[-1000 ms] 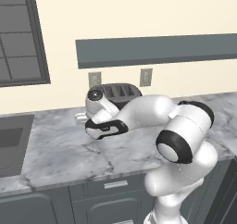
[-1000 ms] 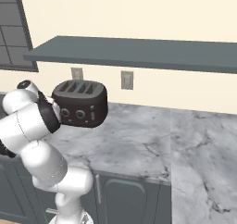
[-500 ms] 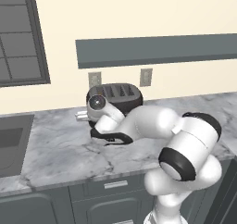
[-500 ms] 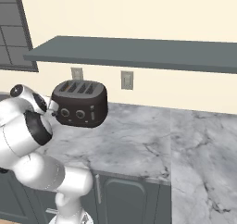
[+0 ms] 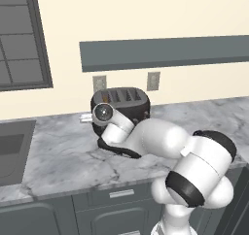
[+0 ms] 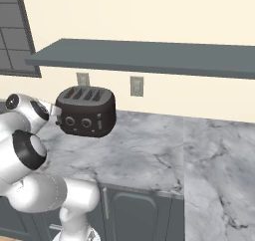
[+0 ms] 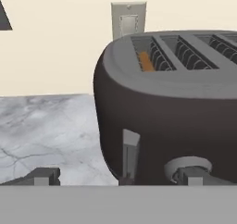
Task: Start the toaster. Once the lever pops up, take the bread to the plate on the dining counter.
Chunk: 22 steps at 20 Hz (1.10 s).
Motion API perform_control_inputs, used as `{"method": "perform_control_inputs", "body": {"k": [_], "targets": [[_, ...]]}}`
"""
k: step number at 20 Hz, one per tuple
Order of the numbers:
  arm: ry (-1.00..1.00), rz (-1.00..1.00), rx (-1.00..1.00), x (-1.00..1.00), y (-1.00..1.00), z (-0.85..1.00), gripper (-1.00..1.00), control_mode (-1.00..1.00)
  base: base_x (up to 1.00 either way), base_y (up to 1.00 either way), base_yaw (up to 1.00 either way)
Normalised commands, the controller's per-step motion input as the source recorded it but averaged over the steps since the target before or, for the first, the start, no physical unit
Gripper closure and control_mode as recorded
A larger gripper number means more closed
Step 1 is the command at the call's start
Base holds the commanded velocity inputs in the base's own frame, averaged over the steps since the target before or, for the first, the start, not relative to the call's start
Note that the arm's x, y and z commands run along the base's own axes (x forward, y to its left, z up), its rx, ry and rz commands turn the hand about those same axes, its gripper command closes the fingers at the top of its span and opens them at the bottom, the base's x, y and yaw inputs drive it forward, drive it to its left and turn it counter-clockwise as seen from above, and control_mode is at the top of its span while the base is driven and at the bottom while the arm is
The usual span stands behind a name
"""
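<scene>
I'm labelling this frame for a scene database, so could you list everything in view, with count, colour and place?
Glossy black-brown rounded four-slot toaster: one, silver slotted top, on the worktop against the wall.
Tan-orange bread slice: one, down in the toaster's end slot.
Toaster lever: one, grey, on the toaster's near end face.
Round knobs: two, dark, on the toaster's front.
Grey-white marble worktop: one, over dark grey cabinets.
Wall outlets: two, beige, behind the toaster.
Dark grey shelf: one, on the wall above.
Dark window frame: one, far left.
Sink: one, grey, left in the worktop.
White robot arm's gripper: one, jaws open, near the lever.
</scene>
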Motion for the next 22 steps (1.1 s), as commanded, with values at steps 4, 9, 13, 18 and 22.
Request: {"method": "perform_control_inputs", "body": {"k": [4,9,13,18,22], "targets": [[-0.08,0.00,0.00,-0.02,-0.12,0.46,-1.00,-1.00,0.00,0.00,0.00],[-0.09,0.00,0.00,-0.04,-0.09,0.31,-1.00,-1.00,0.00,0.00,0.00],[-0.09,0.00,0.00,-0.01,-0.15,0.12,-1.00,-1.00,0.00,0.00,0.00],[-0.04,0.00,0.00,0.00,-0.34,0.09,-1.00,-1.00,0.00,0.00,0.00],[0.00,0.00,0.00,0.00,-0.36,0.17,-1.00,-1.00,0.00,0.00,0.00]]}}
